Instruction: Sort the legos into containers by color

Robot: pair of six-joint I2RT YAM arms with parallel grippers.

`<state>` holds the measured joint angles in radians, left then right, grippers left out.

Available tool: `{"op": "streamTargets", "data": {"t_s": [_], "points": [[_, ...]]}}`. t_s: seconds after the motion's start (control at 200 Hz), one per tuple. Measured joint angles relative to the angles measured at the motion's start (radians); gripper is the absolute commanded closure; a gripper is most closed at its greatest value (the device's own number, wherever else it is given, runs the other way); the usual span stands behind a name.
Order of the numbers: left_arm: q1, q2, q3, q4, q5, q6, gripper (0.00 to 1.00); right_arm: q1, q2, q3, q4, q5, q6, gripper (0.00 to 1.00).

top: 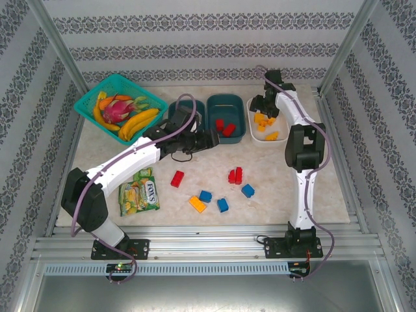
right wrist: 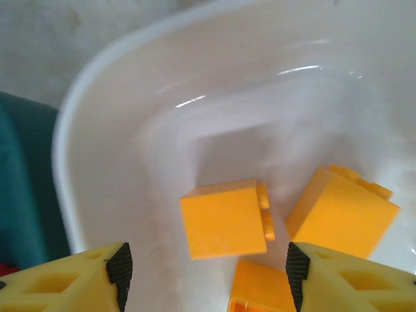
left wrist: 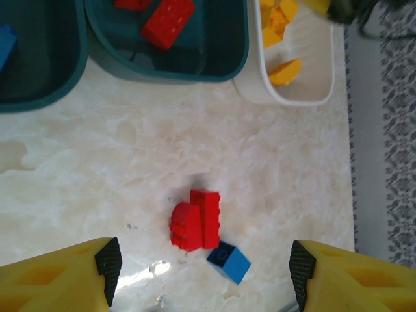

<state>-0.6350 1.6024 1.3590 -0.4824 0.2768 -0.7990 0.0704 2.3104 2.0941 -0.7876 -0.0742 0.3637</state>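
Yellow legos (top: 262, 121) lie sorted in the white tub (top: 268, 143), red legos (top: 224, 127) in the middle teal tub (top: 226, 139), and more sit loose on the bench (top: 279, 188).
Left wrist: left claw (left wrist: 204, 263) wide, empty, high over the bench, short of the red pair (left wrist: 195, 220) beside a blue brick (left wrist: 229, 261), likely lining up a pick.
Right wrist: right claw (right wrist: 205, 273) wide, empty, above the white tub, which looks like a drop pose.

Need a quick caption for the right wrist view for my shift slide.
Right tool open above the white tub, with orange bricks lying inside.
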Motion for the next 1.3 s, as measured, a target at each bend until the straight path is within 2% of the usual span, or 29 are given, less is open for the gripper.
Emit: {"op": "streamTargets", "data": {"t_s": [0.12, 0.26, 0.425, 0.525, 0.6, 0.769, 0.919, 1.169, 1.304], "points": [[-0.045, 0.016, 0.019, -0.103, -0.005, 0.081, 0.29, 0.024, -0.193, -0.157, 0.047, -0.006, 0.001, 0.33], [-0.117, 0.050, 0.019, -0.217, -0.017, 0.164, 0.28, 0.124, -0.570, -0.521, 0.209, -0.041, 0.030, 0.28], [-0.177, 0.103, -0.011, -0.283, -0.027, 0.195, 0.29, 0.280, -1.009, -0.994, 0.404, -0.180, 0.071, 0.15], [-0.201, 0.141, -0.028, -0.308, -0.041, 0.195, 0.29, 0.326, -1.233, -1.216, 0.433, -0.254, 0.109, 0.06], [-0.218, 0.172, -0.029, -0.322, -0.050, 0.195, 0.29, 0.348, -1.397, -1.329, 0.412, -0.286, 0.136, 0.02], [-0.251, 0.232, -0.029, -0.349, -0.076, 0.193, 0.31, 0.358, -1.733, -1.434, 0.326, -0.327, 0.204, 0.04], [-0.255, 0.261, -0.029, -0.361, -0.096, 0.189, 0.35, 0.358, -1.822, -1.463, 0.274, -0.346, 0.250, 0.05], [-0.256, 0.324, -0.009, -0.378, -0.118, 0.190, 0.41, 0.358, -1.832, -1.478, 0.229, -0.346, 0.283, 0.05], [-0.263, 0.338, -0.008, -0.382, -0.130, 0.188, 0.55, 0.358, -1.812, -1.478, 0.230, -0.346, 0.286, 0.06]]}}
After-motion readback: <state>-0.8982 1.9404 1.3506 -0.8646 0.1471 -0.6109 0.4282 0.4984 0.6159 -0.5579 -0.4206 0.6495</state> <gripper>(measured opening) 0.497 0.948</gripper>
